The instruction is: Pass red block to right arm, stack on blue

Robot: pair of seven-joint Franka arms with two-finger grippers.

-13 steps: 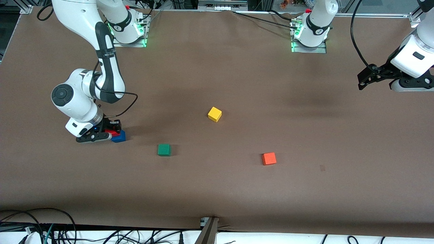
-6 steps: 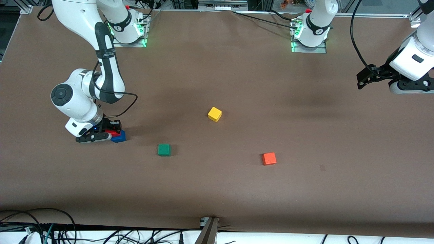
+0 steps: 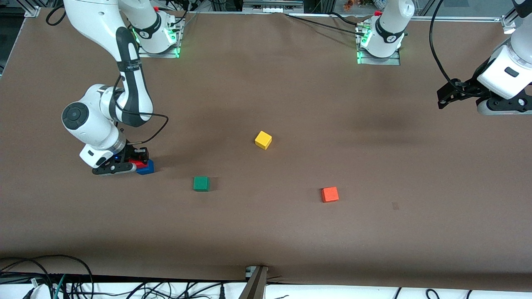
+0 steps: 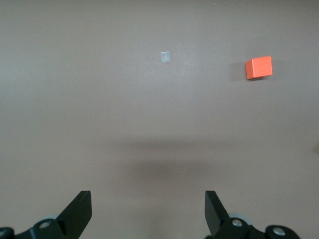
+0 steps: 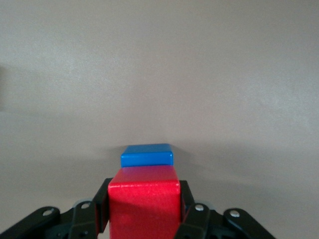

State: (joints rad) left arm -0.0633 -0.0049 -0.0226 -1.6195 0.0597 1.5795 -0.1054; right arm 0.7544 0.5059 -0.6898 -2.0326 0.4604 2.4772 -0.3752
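Little has moved — right end effector (image 3: pixel 138 162) stays clamped on the red block (image 5: pixel 144 201) over the blue (image 5: pixel 147 155) (release pending); left end effector (image 4: pixel 148 213) waits, spread empty.

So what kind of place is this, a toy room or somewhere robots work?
Most likely a robot lab. Two white arms are bolted to a brown table: the right gripper holds a red block over a blue block, while the left gripper waits open. Cables trail along the table's edge.
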